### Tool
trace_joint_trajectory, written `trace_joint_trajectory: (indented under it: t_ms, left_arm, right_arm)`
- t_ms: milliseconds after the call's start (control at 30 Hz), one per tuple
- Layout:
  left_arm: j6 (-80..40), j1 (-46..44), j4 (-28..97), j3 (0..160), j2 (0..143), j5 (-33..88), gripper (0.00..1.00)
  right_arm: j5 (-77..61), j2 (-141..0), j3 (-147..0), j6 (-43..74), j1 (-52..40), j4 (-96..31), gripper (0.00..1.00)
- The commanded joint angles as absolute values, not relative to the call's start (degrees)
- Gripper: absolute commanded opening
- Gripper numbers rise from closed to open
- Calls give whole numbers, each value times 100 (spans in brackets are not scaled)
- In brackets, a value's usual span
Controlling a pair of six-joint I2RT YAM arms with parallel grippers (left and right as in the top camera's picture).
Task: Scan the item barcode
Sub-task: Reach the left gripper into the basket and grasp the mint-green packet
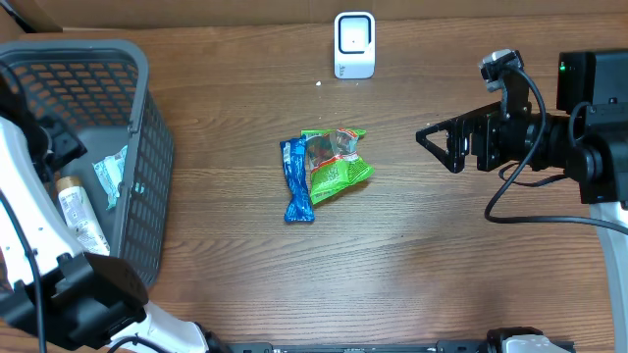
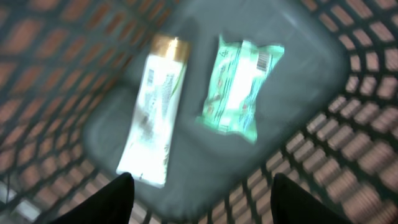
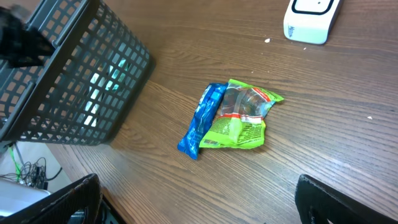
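On the wooden table (image 1: 442, 275), the left gripper (image 2: 202, 182), jaws apart and empty, is hovering over the basket (image 1: 154, 176), above a tube (image 2: 154, 112) and a mint packet (image 2: 239, 84). The right gripper (image 1: 439, 143) is hanging wide open. Picking seems to be underway; next comes closing on one item, then facing its barcode toward the scanner (image 1: 354, 44).

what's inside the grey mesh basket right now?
Two items lie on the floor of the grey mesh plastic basket: a white tube with a gold cap and a pale green packet, side by side. Anything under them is hidden.
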State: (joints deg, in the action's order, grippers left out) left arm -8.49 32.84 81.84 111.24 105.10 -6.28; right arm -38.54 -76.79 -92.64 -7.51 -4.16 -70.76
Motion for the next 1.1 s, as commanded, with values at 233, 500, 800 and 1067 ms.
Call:
trace_joint_trajectory:
  t_ms: [233,500,800,1067]
  left_arm:
    - [-340,3216,5946,8687,10759,-132,62]
    - [-252,3212,4379,7422,10759,71,66]
    - [-261,3212,4263,7273,10750,73,38]
    - [-276,3212,5754,8809,10711,73,11]
  right_arm:
    - [-3846,-7664,-9408,-751,-410,-7085,100]
    - [-3846,-7664,-9408,-751,-410,-7105,100]
    - [-3848,-7664,-9408,-751,-410,-7111,100]
    - [-3846,-7664,-9408,-751,-410,-7105,100]
